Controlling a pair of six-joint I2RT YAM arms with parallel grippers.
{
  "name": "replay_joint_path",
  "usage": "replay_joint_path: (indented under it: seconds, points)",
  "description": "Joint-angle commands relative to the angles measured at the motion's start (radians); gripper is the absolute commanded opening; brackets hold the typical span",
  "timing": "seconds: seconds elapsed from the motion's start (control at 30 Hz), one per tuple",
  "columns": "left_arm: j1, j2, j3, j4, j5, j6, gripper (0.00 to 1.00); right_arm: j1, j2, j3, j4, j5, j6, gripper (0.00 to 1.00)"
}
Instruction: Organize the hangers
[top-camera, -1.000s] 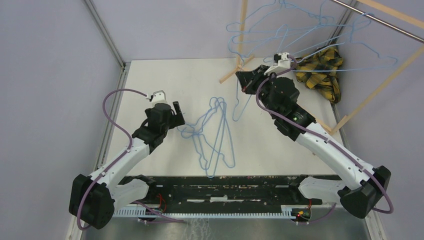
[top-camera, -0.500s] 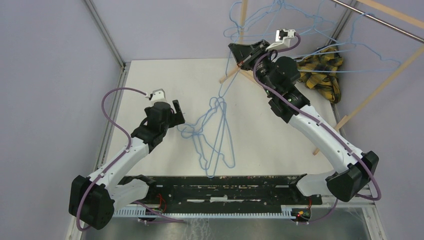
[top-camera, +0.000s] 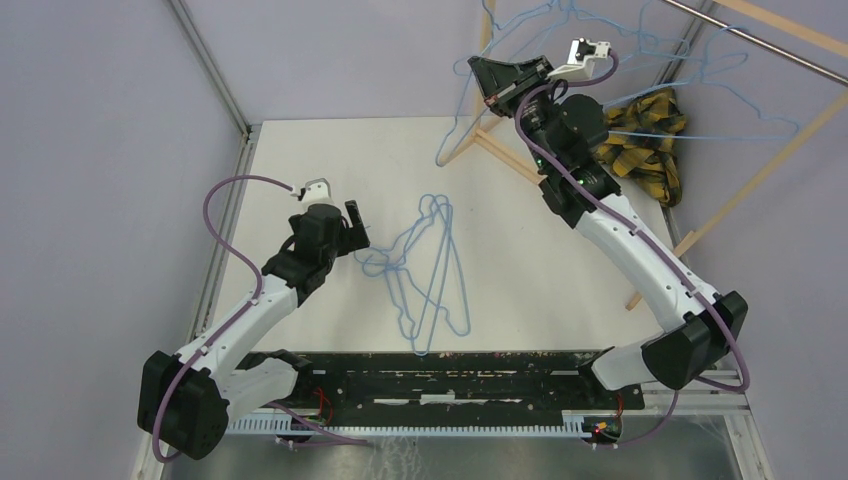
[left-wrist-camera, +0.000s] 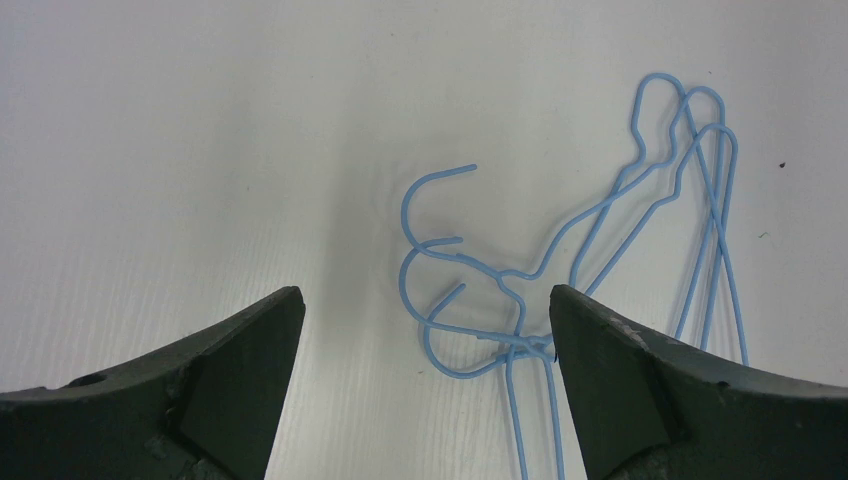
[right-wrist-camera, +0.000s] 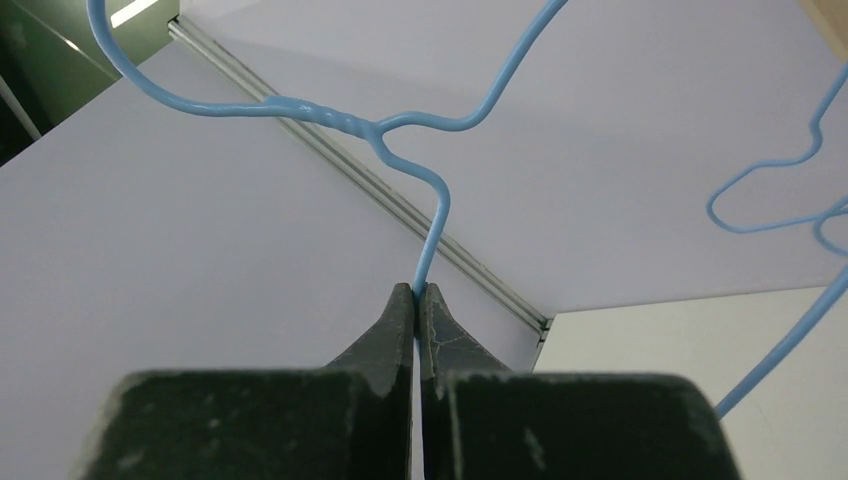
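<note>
Several light-blue wire hangers (top-camera: 425, 265) lie tangled in the middle of the white table; in the left wrist view (left-wrist-camera: 600, 220) their hooks point left. My left gripper (top-camera: 357, 230) is open and empty just left of the hooks, which lie between its fingertips (left-wrist-camera: 425, 300). My right gripper (top-camera: 490, 92) is raised at the back, shut on one hanger's (right-wrist-camera: 400, 125) wire just below the twisted neck (right-wrist-camera: 418, 292). That hanger (top-camera: 455, 125) hangs down in the air. More hangers (top-camera: 700, 60) hang at the rack.
A wooden rack frame (top-camera: 760, 175) with a metal rail (top-camera: 760, 40) stands at the back right. A yellow-black plaid cloth (top-camera: 650, 140) lies under it. A wooden strut (top-camera: 505, 155) crosses the table's far edge. Enclosure walls close in left and back.
My right arm has risen and swung toward the back, lifting its hanger clear of the table. The left arm and the pile have not moved.
</note>
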Motion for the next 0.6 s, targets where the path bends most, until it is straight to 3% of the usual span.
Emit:
replay_joint_path:
  seconds: [0.0,0.27,0.57]
  points:
    - [0.003,-0.027,0.021,0.016,-0.005,-0.004,0.99,-0.038,0.02,0.071,0.063,0.061,-0.015,0.01]
    - [0.003,-0.008,0.016,0.016,-0.008,-0.004,0.99,-0.152,0.087,0.141,0.03,0.054,0.043,0.01]
    - [0.003,0.01,0.014,0.021,-0.004,-0.005,0.99,-0.234,0.088,0.096,0.052,-0.017,0.125,0.01]
